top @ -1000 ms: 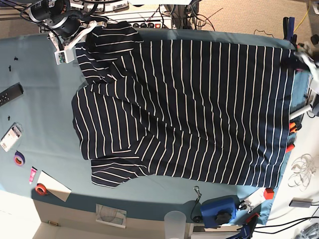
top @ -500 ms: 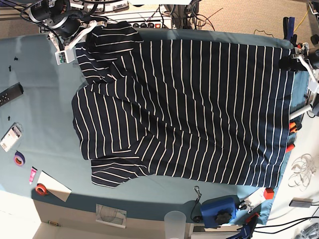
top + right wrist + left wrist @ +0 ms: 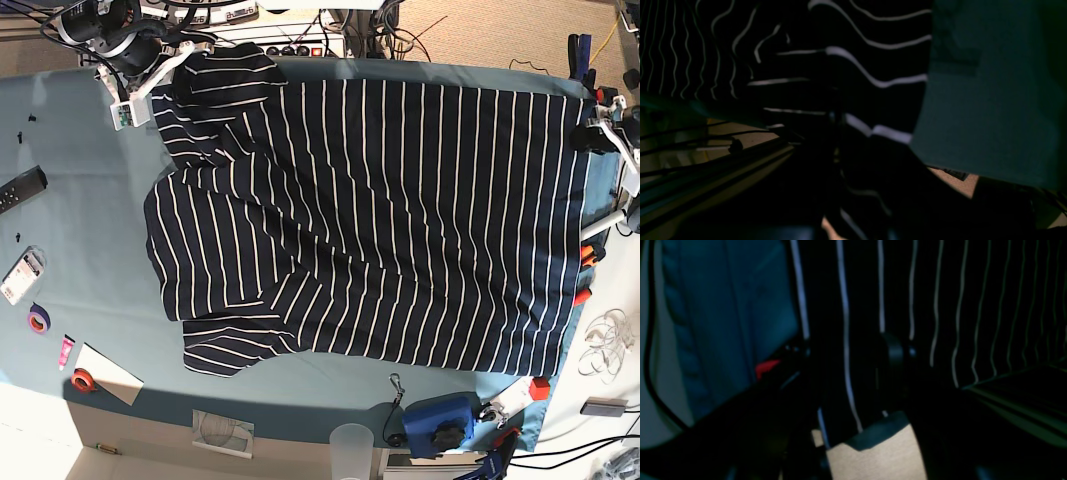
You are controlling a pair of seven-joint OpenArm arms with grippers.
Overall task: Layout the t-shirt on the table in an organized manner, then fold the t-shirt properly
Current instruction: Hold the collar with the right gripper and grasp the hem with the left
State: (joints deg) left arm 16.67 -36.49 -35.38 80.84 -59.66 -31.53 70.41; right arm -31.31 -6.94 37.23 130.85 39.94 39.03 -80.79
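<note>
- Lying spread across the teal-blue cloth-covered tabletop (image 3: pixel 80 250), the soft dark navy fabric t-shirt with thin white stripes (image 3: pixel 400 230) fills the middle, hem toward 3 o'clock and sleeves toward 9 o'clock.
- The left gripper (image 3: pixel 592 130) sits at the hem corner near 2 o'clock; its fingers (image 3: pixel 893 350) are partly open.
- The right gripper (image 3: pixel 150 85) sits at the upper sleeve near 10 o'clock; its fingers are closed.
- The fabric looks light, limp and prone to wrinkling; corners and seams seem the best places to hold.
- The lower sleeve near 7 o'clock is still creased.
</note>
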